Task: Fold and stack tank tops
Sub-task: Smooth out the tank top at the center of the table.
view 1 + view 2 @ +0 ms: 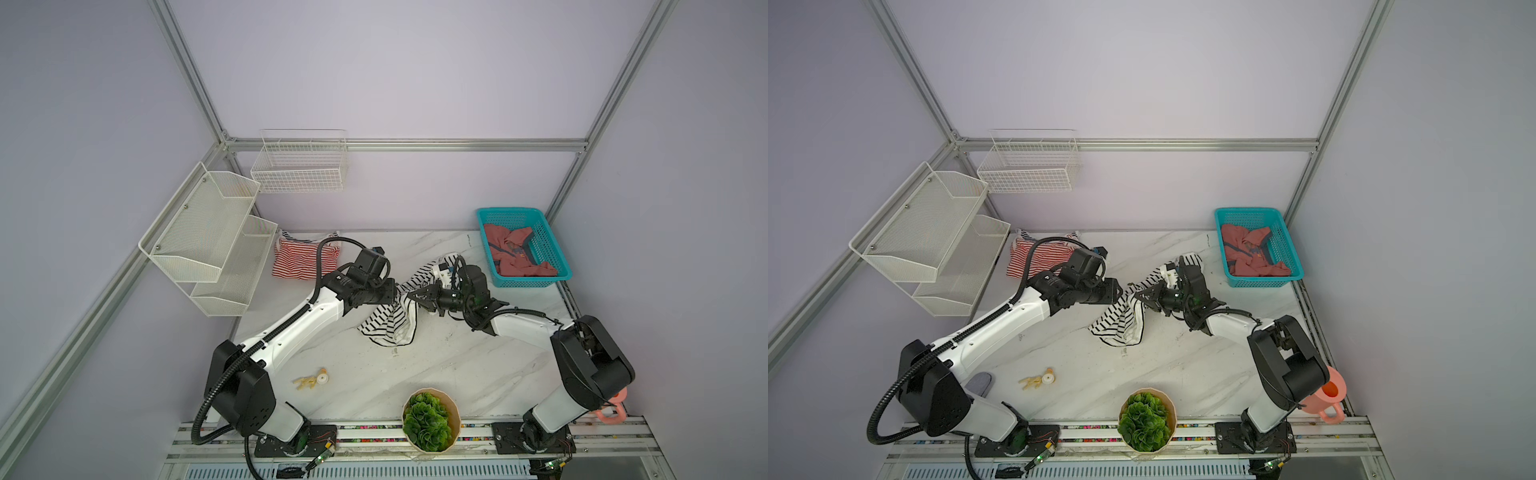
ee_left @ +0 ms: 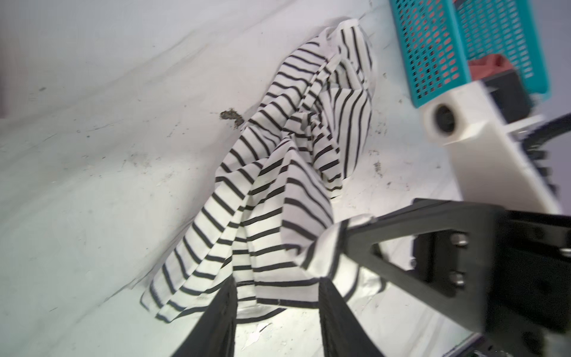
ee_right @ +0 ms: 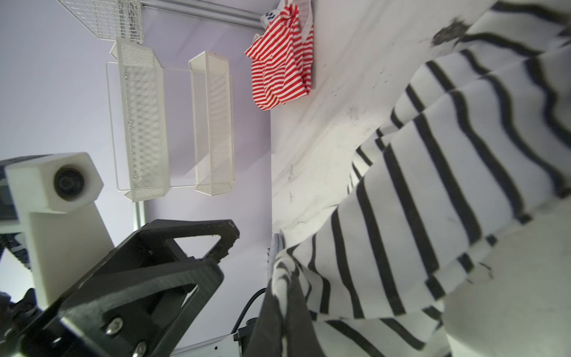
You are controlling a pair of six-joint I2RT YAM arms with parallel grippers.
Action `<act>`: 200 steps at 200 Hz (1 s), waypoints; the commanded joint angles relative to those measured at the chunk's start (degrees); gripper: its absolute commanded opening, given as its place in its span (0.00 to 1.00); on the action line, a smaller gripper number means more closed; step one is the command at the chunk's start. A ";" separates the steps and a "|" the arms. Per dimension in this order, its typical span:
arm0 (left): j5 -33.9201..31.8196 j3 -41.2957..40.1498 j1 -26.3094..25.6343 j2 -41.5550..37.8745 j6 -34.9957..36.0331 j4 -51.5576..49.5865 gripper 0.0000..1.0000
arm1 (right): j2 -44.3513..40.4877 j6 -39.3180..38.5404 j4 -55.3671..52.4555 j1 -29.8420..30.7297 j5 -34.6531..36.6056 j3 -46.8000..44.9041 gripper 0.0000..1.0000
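A black-and-white striped tank top (image 1: pixel 390 322) is shown bunched in the middle of the table (image 1: pixel 436 374), with one fold raised and pinched in the tightly closed right gripper (image 1: pixel 417 296). The left gripper (image 3: pixel 227 251) is held partly spread just beside the cloth, gripping nothing. The fabric is judged light, limp and easily creased, so hold is best taken at a hem corner or shoulder strap.

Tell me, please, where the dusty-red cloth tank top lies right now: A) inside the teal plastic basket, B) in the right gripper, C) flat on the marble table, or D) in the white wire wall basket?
A: the dusty-red cloth tank top lies crumpled inside the teal plastic basket.
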 commanded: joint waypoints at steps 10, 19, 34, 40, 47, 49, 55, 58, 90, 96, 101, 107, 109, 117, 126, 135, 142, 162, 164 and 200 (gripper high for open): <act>-3.67 -0.29 0.37 3.39 5.13 -6.84 0.44 | -5.02 -6.76 -10.60 -2.36 5.22 -1.17 0.00; -2.80 -0.49 0.31 4.35 6.33 -7.46 0.44 | -5.66 -7.01 -10.76 -3.11 5.33 -1.84 0.00; -2.34 -1.10 0.32 5.72 7.78 -8.10 0.45 | -5.71 -7.48 -10.76 -3.94 5.00 -2.51 0.00; -2.63 -1.42 0.30 6.05 8.37 -8.45 0.45 | -5.52 -7.69 -10.76 -4.21 4.83 -2.65 0.00; -3.23 -1.68 0.34 6.52 8.88 -9.00 0.46 | -5.16 -7.99 -10.68 -4.38 4.65 -2.78 0.00; -3.43 -1.77 0.30 6.62 9.07 -9.11 0.47 | -5.15 -8.09 -10.67 -4.45 4.56 -2.79 0.00; -3.87 -2.15 0.30 6.85 9.58 -9.38 0.48 | -4.84 -8.26 -10.59 -4.56 4.32 -2.85 0.00; -4.08 -2.37 0.31 6.98 9.80 -9.52 0.49 | -4.65 -8.39 -10.58 -4.63 4.16 -2.84 0.00; -3.46 -4.71 0.32 7.58 10.76 -9.30 0.52 | -2.76 -9.17 -9.84 -5.56 2.60 -2.88 0.00; -3.44 -5.11 0.34 7.71 10.84 -9.34 0.52 | -2.52 -9.27 -9.86 -5.60 2.47 -2.79 0.00; -3.56 -5.44 0.32 7.74 10.84 -9.22 0.52 | -2.37 -9.29 -9.79 -5.68 2.43 -2.79 0.00; -3.82 -5.92 0.27 7.70 10.92 -9.13 0.52 | -2.24 -9.38 -9.75 -5.85 2.34 -2.79 0.00; -3.91 -6.06 0.29 7.80 10.88 -9.12 0.52 | -2.22 -9.36 -9.71 -5.83 2.41 -2.79 0.00; -4.37 -6.60 0.34 7.91 11.11 -9.12 0.52 | -2.14 -9.46 -9.66 -5.94 2.34 -2.79 0.00; -5.12 -7.22 0.35 8.16 11.22 -9.12 0.51 | -2.08 -9.47 -9.62 -5.99 2.28 -2.79 0.00; -5.79 -7.83 0.34 8.56 11.18 -9.12 0.50 | -2.04 -9.45 -9.64 -6.05 2.17 -2.84 0.00; -5.89 -8.36 0.36 8.86 11.26 -8.93 0.50 | -2.04 -9.32 -9.62 -6.08 2.08 -2.81 0.00; -6.05 -9.19 0.38 10.05 11.40 -8.38 0.48 | -1.88 -9.22 -9.70 -6.29 2.12 -2.81 0.00; -6.16 -9.23 0.38 10.16 11.40 -8.36 0.48 | -1.91 -9.21 -9.70 -6.29 2.04 -2.79 0.00; -9.37 -9.73 0.81 12.37 11.11 -7.76 0.44 | -2.04 -9.01 -9.79 -6.32 2.08 -2.48 0.00</act>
